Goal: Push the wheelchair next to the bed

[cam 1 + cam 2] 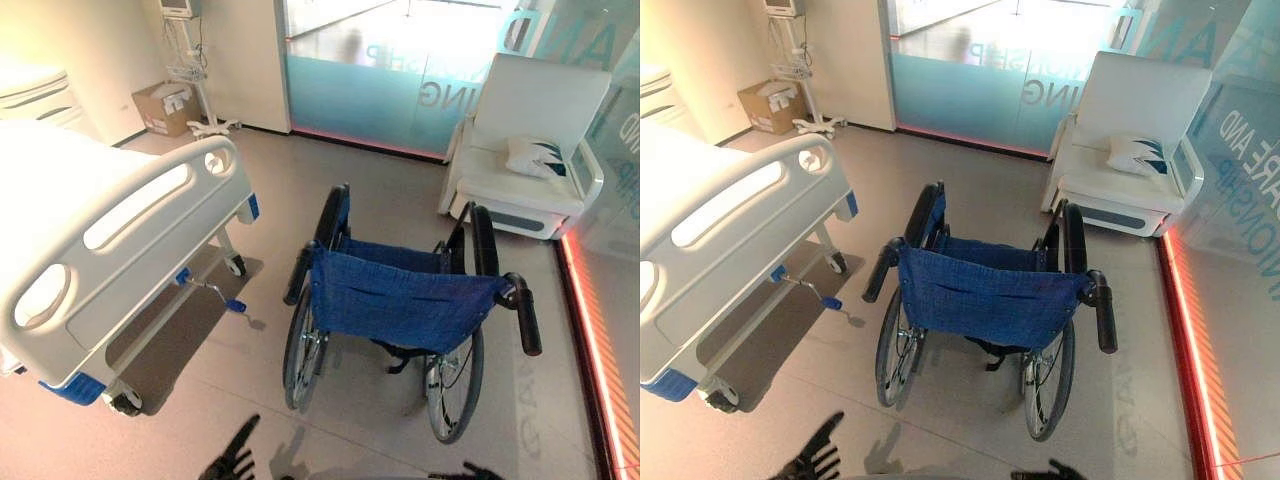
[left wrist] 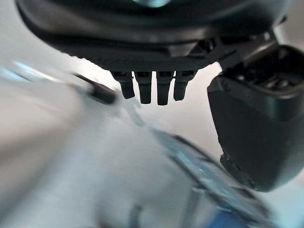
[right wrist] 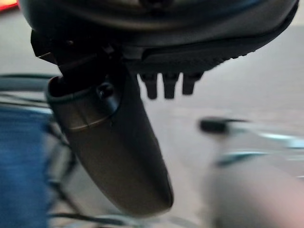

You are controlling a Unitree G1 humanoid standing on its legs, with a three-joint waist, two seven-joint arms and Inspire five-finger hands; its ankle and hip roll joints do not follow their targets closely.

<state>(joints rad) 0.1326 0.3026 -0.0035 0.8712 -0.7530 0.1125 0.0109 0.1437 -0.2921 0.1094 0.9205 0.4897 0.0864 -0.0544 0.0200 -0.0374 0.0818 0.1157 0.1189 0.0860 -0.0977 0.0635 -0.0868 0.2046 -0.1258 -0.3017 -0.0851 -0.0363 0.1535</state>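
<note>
Barely started, I'd say: the wheelchair [image 1: 395, 300] stands mid-floor w/ its back to me, apart from the bed [image 1: 110, 230], which is off to my left w/ a strip of bare floor between them. Neither push handle is gripped yet, left handle [image 1: 298, 275] and right handle [image 1: 527, 314] both free. So what's left is pretty much everything: reach in, take both handles, roll the chair over alongside the bed. My left hand [image 1: 232, 458] is low & near me, short of the chair, fingers straight & spread, holding nothing. My right hand [image 1: 1050, 470] is just at the lower edge, also short of the chair; in the right wrist view fingers [image 3: 164, 86] look extended, thumb out, nothing held. White armchair [image 1: 530, 140] sits beyond, not in the way.
</note>
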